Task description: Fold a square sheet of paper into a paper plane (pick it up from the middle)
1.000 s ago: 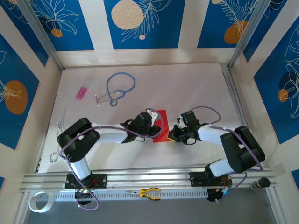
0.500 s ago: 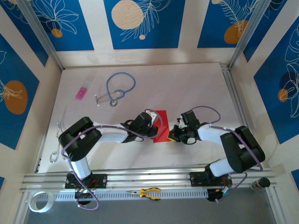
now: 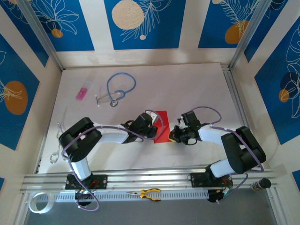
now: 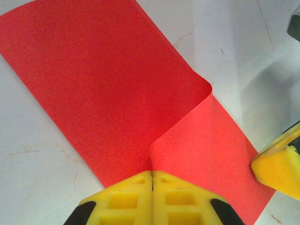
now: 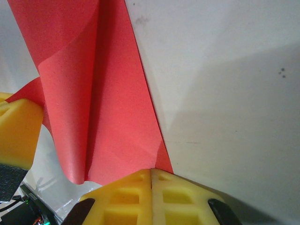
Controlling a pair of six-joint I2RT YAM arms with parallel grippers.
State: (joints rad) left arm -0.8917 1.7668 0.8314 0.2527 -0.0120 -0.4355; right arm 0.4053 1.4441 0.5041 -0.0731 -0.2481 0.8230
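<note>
White desk [image 3: 187,84] inside blue-patterned walls, stethoscope [image 3: 119,89] sitting off toward 11 o'clock. Honestly not much has changed over the last second. The left arm nudged a hair and both claws stayed put on the red stuff. So I'd guess we're mid-crease, holding a fold down rather than starting a new one.

The square sheet of paper [image 3: 162,123] lies mid-desk between the arms. From above it reads as a narrow strip, so it looks already folded over. Its long axis runs roughly 12 to 6, with the far end leaning slightly toward 11.

The left claw [image 4: 152,176] is pressed together right where a raised flap meets the flat layer, at the sheet's 7 o'clock side, and looks to be pinching it. The right claw [image 5: 151,172] is pressed together on the 5 o'clock corner, and the paper curls up beside it.
</note>
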